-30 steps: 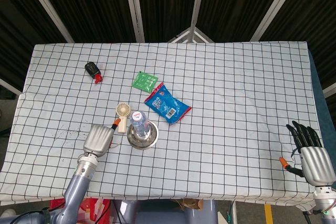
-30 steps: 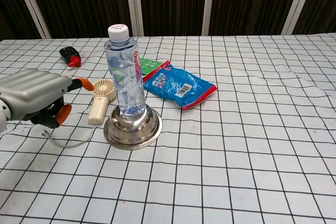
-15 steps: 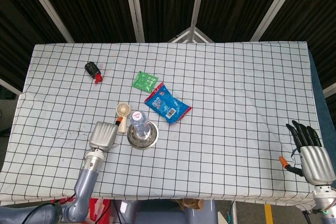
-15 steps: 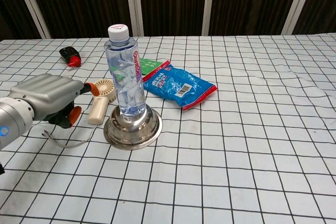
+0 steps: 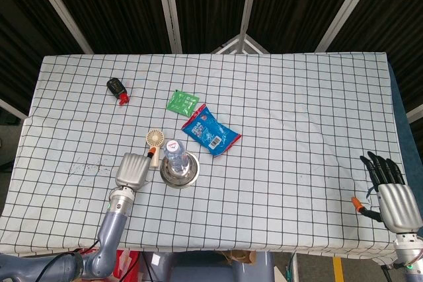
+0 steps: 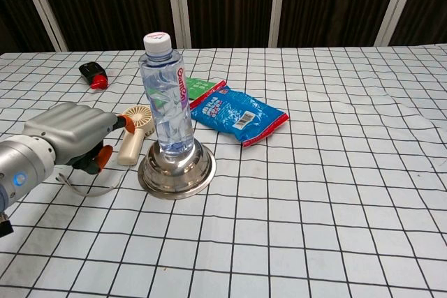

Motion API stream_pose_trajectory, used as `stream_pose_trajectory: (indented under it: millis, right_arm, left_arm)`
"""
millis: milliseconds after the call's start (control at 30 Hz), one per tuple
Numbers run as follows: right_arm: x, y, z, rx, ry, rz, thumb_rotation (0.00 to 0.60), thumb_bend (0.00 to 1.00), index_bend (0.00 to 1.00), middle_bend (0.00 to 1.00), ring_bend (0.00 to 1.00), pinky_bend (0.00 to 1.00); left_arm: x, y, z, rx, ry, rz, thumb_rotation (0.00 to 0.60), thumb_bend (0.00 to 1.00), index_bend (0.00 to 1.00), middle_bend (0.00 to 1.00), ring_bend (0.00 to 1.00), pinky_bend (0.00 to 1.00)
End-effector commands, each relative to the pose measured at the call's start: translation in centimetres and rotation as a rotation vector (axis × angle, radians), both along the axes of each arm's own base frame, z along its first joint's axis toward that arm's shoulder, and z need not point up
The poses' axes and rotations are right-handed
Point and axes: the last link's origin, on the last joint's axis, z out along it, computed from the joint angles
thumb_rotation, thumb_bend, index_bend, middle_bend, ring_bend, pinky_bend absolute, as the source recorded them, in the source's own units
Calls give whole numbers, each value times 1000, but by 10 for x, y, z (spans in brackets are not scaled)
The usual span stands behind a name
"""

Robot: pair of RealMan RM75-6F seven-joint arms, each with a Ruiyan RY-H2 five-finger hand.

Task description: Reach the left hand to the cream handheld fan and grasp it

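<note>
The cream handheld fan (image 5: 155,142) (image 6: 134,132) lies flat on the checked cloth just left of the water bottle, round head away from me and handle toward me. My left hand (image 5: 132,169) (image 6: 70,136) sits palm down right beside the handle, on its left. An orange thumb tip (image 6: 120,121) reaches the fan's neck and another orange fingertip (image 6: 104,156) hovers beside the handle. Nothing is gripped in it. My right hand (image 5: 390,193) rests at the table's front right edge, fingers stretched out and empty, seen only in the head view.
A clear water bottle (image 6: 167,99) stands on an upturned steel bowl (image 6: 176,170) right of the fan. Behind lie a blue snack packet (image 6: 239,115), a green packet (image 6: 201,86) and a black-and-red item (image 6: 92,74). A white strap loop (image 6: 87,189) lies below my left hand.
My left hand has slid to the right and slightly forward, closing the gap to the fan's handle. The fan, bottle and right hand have stayed put.
</note>
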Motion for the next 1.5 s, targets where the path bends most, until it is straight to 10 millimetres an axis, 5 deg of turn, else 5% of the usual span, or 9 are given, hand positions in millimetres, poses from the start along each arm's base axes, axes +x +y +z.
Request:
stream_pose_trajectory:
  millis: [33,1500]
  right_arm:
    - [0,0,0,0,0,0,600,279,98,0,0,0]
    - [0,0,0,-1,1,-1,600,279,98,0,0,0]
  left_arm:
    - [0,0,-1,2,-2,1,600,867,207,918,802,835]
    - [-10,0,-4,9,-10,8,600,862,197,878,761,835]
